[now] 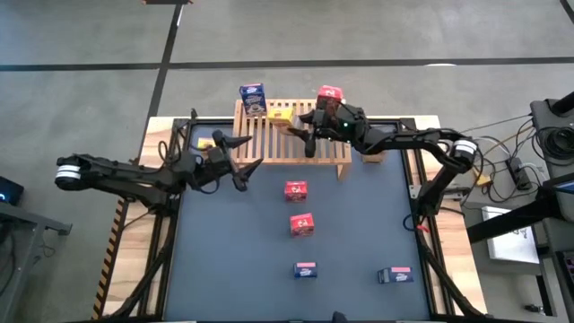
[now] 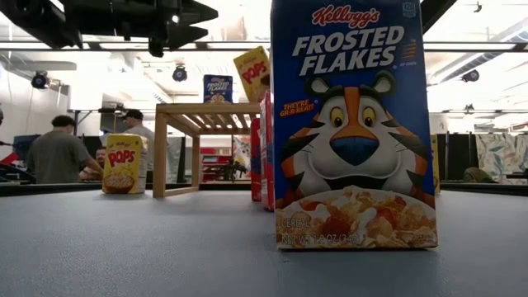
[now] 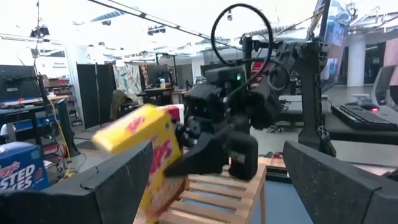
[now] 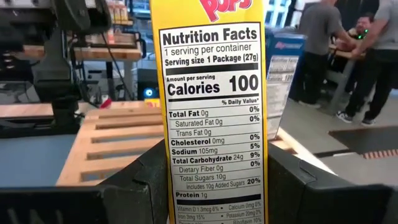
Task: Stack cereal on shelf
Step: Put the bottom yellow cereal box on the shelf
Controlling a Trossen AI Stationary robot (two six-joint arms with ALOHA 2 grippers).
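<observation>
The wooden slatted shelf (image 1: 291, 135) stands at the table's far side. My right gripper (image 1: 298, 123) is over its far part, shut on a yellow cereal box (image 1: 280, 114). That box is also in the low view (image 2: 254, 73) and the left wrist view (image 3: 146, 155). A blue box (image 1: 253, 97) stands on the shelf's far left corner and a red box (image 1: 330, 93) on its far right corner. My left gripper (image 1: 244, 152) is open, just left of the shelf, touching nothing. Another yellow box (image 1: 206, 144) stands on the table left of the shelf. My right gripper pinches the yellow box between its two fingers (image 4: 155, 180), one on each broad face, with the nutrition panel (image 4: 214, 112) facing the wrist camera. The fingers come level from the table's right. The box is tilted over the slats; whether its lower end (image 3: 158, 199) touches them, I cannot tell.
Two red boxes (image 1: 296, 190) (image 1: 302, 224) stand mid-table. Two blue boxes (image 1: 306, 269) (image 1: 395, 275) stand near the table's near edge. One blue box (image 2: 355, 124) fills much of the low view. People (image 4: 348, 56) stand in the room beyond the table.
</observation>
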